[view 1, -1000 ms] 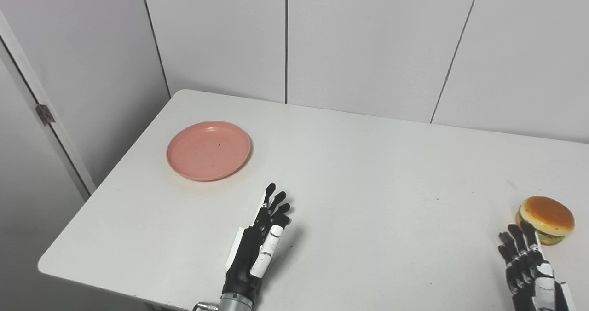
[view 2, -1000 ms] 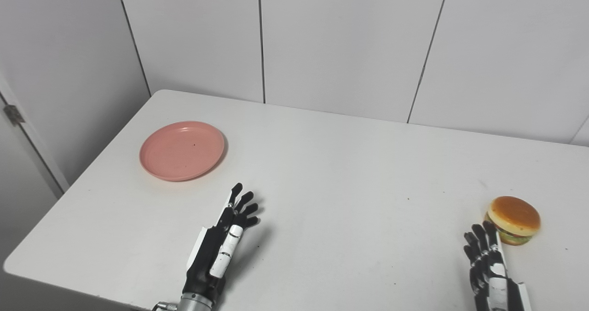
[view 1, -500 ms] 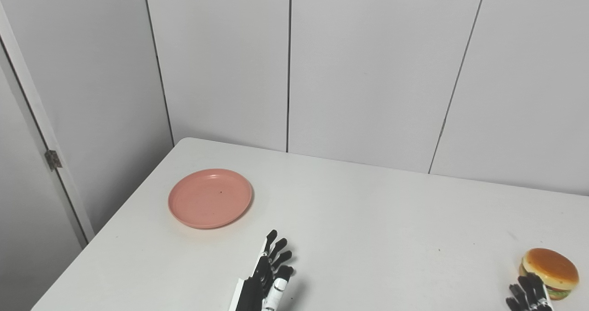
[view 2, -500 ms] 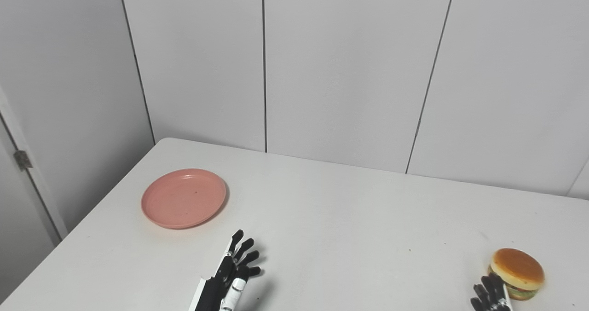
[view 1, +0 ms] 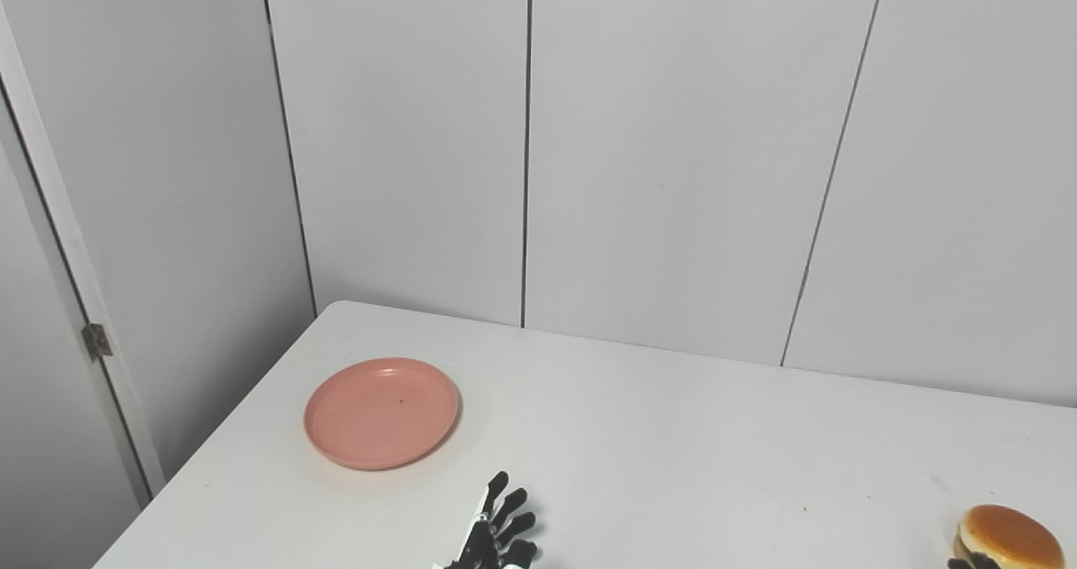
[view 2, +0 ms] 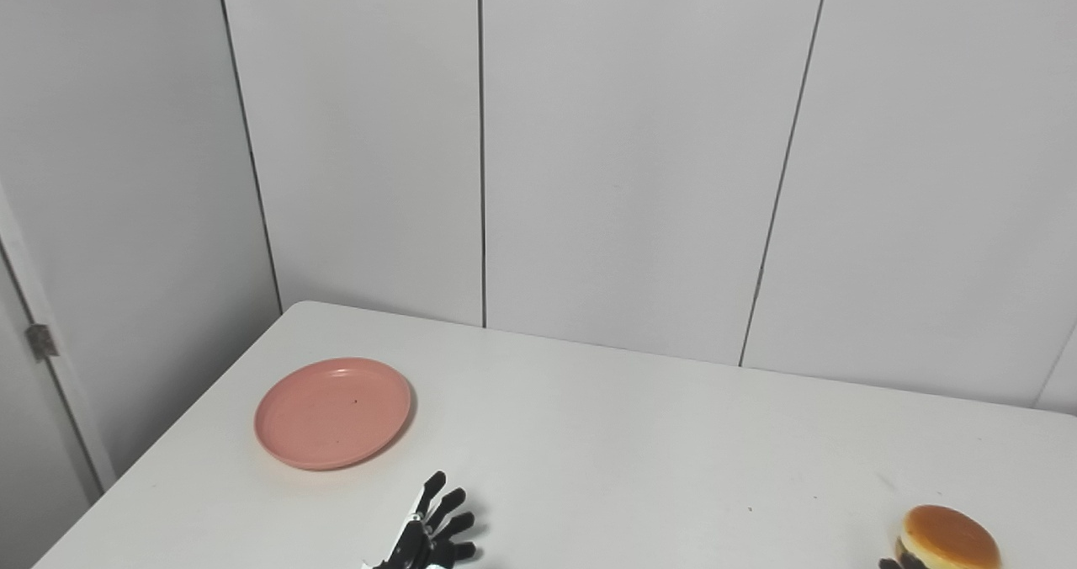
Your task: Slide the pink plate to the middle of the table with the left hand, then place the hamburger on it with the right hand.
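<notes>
The whole view has been tilted upward since a second ago, so only fingertips are seen at the bottom edge; nothing on the white table (view 1: 673, 434) has shifted. The pink plate (view 1: 381, 412) is set near the table's left edge. The left hand (view 1: 496, 535), just right of the plate and nearer, is spread and empty. The hamburger (view 2: 949, 538) is placed at the table's far right, the right hand (view 1: 969, 563) touching or just beside it; its grip cannot be told. No writing is visible.

1. left hand (view 1: 496, 535): only the spread fingertips show, the rest is cut by the bottom edge.
2. right hand (view 1: 968, 563): just dark fingertip tops show; cannot tell its state.
3. hamburger (view 1: 1010, 538): bottom is cropped, near the table's (view 1: 673, 434) right edge.
</notes>
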Motion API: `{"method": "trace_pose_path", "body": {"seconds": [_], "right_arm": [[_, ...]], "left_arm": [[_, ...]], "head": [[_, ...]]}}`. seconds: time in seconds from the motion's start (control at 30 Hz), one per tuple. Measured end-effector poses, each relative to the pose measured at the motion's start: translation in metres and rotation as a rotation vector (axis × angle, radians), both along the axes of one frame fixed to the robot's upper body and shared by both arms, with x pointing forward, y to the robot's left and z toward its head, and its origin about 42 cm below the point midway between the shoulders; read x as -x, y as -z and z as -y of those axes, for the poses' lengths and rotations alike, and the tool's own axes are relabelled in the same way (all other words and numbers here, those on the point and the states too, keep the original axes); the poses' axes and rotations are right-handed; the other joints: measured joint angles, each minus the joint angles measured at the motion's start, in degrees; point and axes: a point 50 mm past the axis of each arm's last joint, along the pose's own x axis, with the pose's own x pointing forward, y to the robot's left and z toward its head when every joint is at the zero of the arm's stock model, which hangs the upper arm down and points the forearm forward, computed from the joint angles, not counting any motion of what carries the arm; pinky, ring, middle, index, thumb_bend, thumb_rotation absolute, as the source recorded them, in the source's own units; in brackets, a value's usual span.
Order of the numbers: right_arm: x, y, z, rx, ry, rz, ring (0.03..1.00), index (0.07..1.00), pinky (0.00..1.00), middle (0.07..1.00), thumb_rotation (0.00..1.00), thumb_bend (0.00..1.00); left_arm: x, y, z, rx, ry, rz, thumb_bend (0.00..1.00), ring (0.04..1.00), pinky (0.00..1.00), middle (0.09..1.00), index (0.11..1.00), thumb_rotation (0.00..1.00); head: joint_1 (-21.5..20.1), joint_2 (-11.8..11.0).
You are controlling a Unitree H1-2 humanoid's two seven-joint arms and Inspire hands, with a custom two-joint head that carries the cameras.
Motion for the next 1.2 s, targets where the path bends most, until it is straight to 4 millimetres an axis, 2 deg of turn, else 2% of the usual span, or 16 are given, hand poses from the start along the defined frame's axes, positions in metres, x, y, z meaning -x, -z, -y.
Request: {"method": "trace_pose_path", "body": {"seconds": [0.1,0.13,0.2,0.3,0.53,0.57,0.7,0.83,0.97,1.1,1.2], "right_arm": [[0.001,0.000,-0.001,0.000,-0.011,0.000,0.927,0.917,1.00,0.907,1.00,0.84],[0.002,-0.001,-0.001,0.001,-0.015,-0.001,0.922,0.913,1.00,0.904,0.99,0.85],[0.004,-0.002,-0.002,0.005,-0.024,-0.001,0.906,0.921,0.99,0.900,0.98,0.88],[0.006,-0.005,-0.004,0.010,-0.031,-0.010,0.910,0.934,0.99,0.910,0.98,0.88],[0.017,-0.009,-0.010,0.002,-0.012,-0.063,0.904,0.928,0.97,0.905,0.96,0.86],[0.019,-0.010,-0.011,0.002,-0.010,-0.068,0.898,0.922,0.96,0.899,0.96,0.86],[0.022,-0.012,-0.013,0.010,0.006,-0.102,0.888,0.905,0.94,0.886,0.94,0.85],[0.022,-0.013,-0.016,0.011,0.009,-0.110,0.888,0.899,0.93,0.886,0.93,0.85],[0.022,-0.013,-0.017,0.007,0.013,-0.116,0.885,0.902,0.93,0.883,0.92,0.85],[0.022,-0.014,-0.017,0.006,0.017,-0.123,0.883,0.900,0.93,0.881,0.92,0.85],[0.022,-0.014,-0.017,0.005,0.015,-0.126,0.882,0.904,0.92,0.881,0.93,0.85]], "left_arm": [[0.000,-0.002,-0.001,0.020,-0.005,0.002,0.56,0.888,0.82,0.937,0.966,0.82],[0.001,-0.003,-0.002,0.027,-0.006,-0.001,0.54,0.898,0.83,0.942,0.972,0.82],[0.001,-0.005,-0.004,0.048,-0.011,-0.007,0.51,0.921,0.88,0.955,0.980,0.84],[0.002,-0.010,-0.007,0.072,-0.015,-0.014,0.51,0.921,0.88,0.953,0.975,0.85],[-0.003,-0.021,-0.023,0.114,-0.064,-0.015,0.66,0.909,0.90,0.937,0.953,0.87],[-0.006,-0.025,-0.027,0.112,-0.078,-0.001,0.68,0.907,0.90,0.935,0.950,0.87],[-0.017,-0.036,-0.037,0.099,-0.101,0.048,0.75,0.924,0.92,0.945,0.958,0.88],[-0.040,-0.056,-0.054,0.067,-0.107,0.127,0.81,0.927,0.89,0.946,0.956,0.91],[-0.060,-0.080,-0.069,0.019,-0.119,0.188,0.83,0.926,0.91,0.945,0.958,0.91],[-0.070,-0.091,-0.076,0.001,-0.124,0.206,0.85,0.915,0.91,0.938,0.953,0.89],[-0.080,-0.101,-0.090,-0.024,-0.139,0.228,0.84,0.903,0.90,0.934,0.943,0.88]], "head": [[-0.3,0.8],[-1.0,2.0],[-1.4,2.6],[-1.8,3.3],[-2.3,4.9],[-2.5,5.8],[-2.8,6.6],[-3.2,7.0],[-3.1,7.3],[-2.9,7.4],[-3.0,7.6]]}}
